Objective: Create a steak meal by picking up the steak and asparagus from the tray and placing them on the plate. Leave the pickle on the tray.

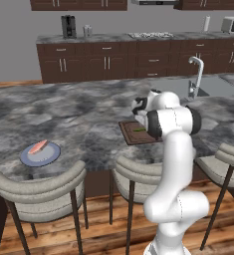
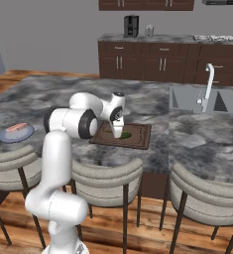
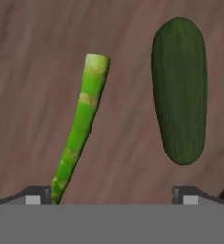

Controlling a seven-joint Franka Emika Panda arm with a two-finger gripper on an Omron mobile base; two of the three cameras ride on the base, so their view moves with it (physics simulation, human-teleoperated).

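In the hand view the gripper [image 3: 111, 194] hangs low over the tray [image 3: 32, 71] with its two fingertips [image 3: 36, 194] spread wide and holding nothing. The asparagus [image 3: 79, 133] lies flat on the brown board, and its lower end reaches down to the left fingertip; I cannot tell if they touch. I judge the fingers are spread like this to take the thin stalk between them. The pickle [image 3: 179, 90] lies beside the stalk, apart from it, more to the side of the other fingertip, so a careless closing may catch it, and it must remain on the tray. In the right base view the gripper [image 2: 118, 130] points down at the near part of the tray [image 2: 138, 136]. Well apart, along the stone counter [image 1: 78, 114], the plate [image 1: 48, 157] stands near the edge, and the steak [image 1: 38, 147] already lies on it, so the asparagus is what remains to carry.
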